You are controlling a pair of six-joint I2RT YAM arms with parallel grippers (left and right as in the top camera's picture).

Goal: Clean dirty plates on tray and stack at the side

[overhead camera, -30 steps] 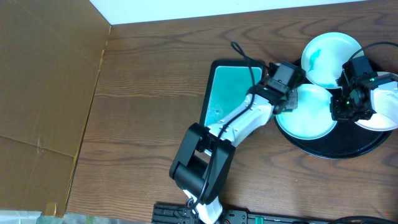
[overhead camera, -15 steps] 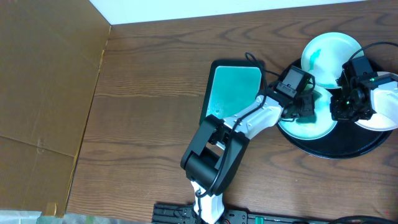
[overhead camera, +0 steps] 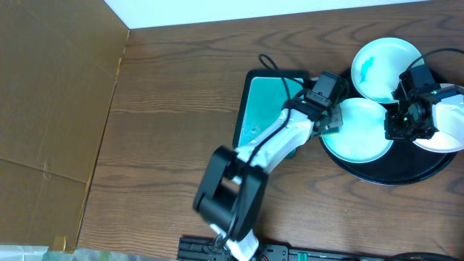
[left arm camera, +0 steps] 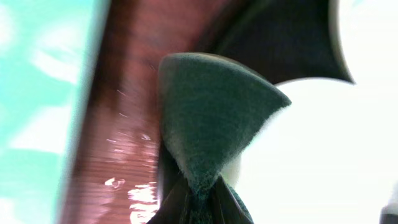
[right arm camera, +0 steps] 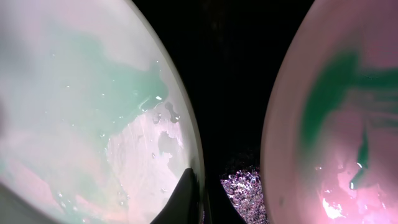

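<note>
Three pale plates lie on the round black tray (overhead camera: 391, 172): a far plate (overhead camera: 384, 58) with a teal smear, a middle plate (overhead camera: 360, 132) and a right plate (overhead camera: 448, 130). My left gripper (overhead camera: 330, 119) is shut on a dark green sponge (left arm camera: 211, 124) at the middle plate's left rim (left arm camera: 323, 155). My right gripper (overhead camera: 401, 122) is shut on the middle plate's right rim (right arm camera: 202, 199). That plate (right arm camera: 81, 106) is wet with a smeared teal stain. Another smeared plate (right arm camera: 336, 124) lies beside it, with the tray (right arm camera: 230, 74) between them.
A rectangular teal dish with a black edge (overhead camera: 270, 109) lies on the wooden table (overhead camera: 174, 109) just left of the tray; it also shows in the left wrist view (left arm camera: 37, 93). A brown cardboard wall (overhead camera: 51, 109) stands at the left.
My left gripper with the sponge swept right onto the middle plate, then back to its left rim. The right gripper has held still on the plate's rim.
</note>
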